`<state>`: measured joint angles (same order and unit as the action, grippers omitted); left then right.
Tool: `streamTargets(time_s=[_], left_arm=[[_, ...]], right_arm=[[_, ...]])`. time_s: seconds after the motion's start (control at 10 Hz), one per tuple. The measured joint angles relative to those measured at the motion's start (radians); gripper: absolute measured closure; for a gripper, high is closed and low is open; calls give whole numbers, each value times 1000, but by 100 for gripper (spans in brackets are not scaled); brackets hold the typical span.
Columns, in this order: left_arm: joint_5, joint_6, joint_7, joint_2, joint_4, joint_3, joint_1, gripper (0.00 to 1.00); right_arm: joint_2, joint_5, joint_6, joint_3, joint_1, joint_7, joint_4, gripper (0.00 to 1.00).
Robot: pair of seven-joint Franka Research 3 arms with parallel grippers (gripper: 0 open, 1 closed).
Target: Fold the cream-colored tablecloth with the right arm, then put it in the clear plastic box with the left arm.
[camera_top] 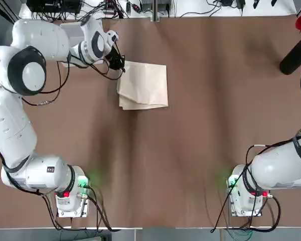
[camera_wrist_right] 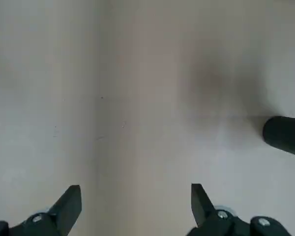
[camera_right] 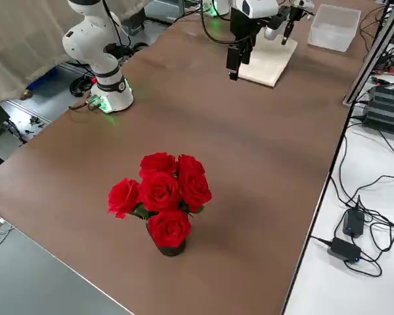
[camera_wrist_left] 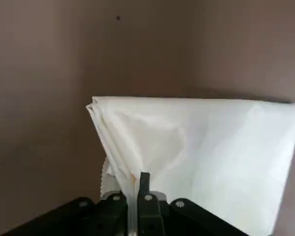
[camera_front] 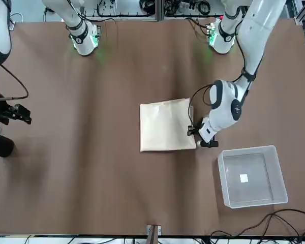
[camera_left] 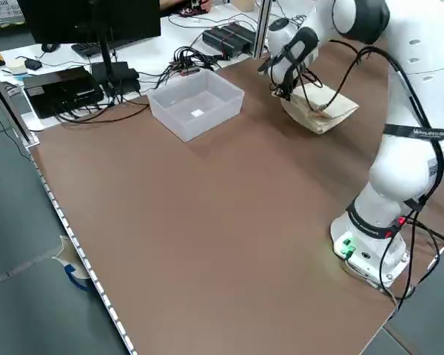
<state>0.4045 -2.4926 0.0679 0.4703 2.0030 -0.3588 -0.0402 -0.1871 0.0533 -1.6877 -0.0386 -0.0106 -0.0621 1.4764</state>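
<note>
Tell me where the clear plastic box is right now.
In the front view, the clear plastic box sits on the table's far edge from the robot, left-arm side, beyond the folded tablecloth.

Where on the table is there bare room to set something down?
The widest bare patch lies between the cream-colored tablecloth and the black vase. Another runs from the cloth toward the robot's base side, between the arms' bases. It is crowded where the left gripper pinches the cloth, close to the clear plastic box.
</note>
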Motion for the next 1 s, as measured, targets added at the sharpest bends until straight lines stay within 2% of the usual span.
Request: streamTargets(time_s=[0.2,0.6,1.0], left_arm=[[-83,110,25,-68,5,29,10,93],[-365,261,236,-131,12,38,16,93],[-521,371,344,-177,-1,39,32,93]], right_arm=[[3,-4,-1,-17,-21,3,0,0],[11,-14,-8,-53,-29,5,0,0],[11,-16,-19,-65,-20,7,1,0]])
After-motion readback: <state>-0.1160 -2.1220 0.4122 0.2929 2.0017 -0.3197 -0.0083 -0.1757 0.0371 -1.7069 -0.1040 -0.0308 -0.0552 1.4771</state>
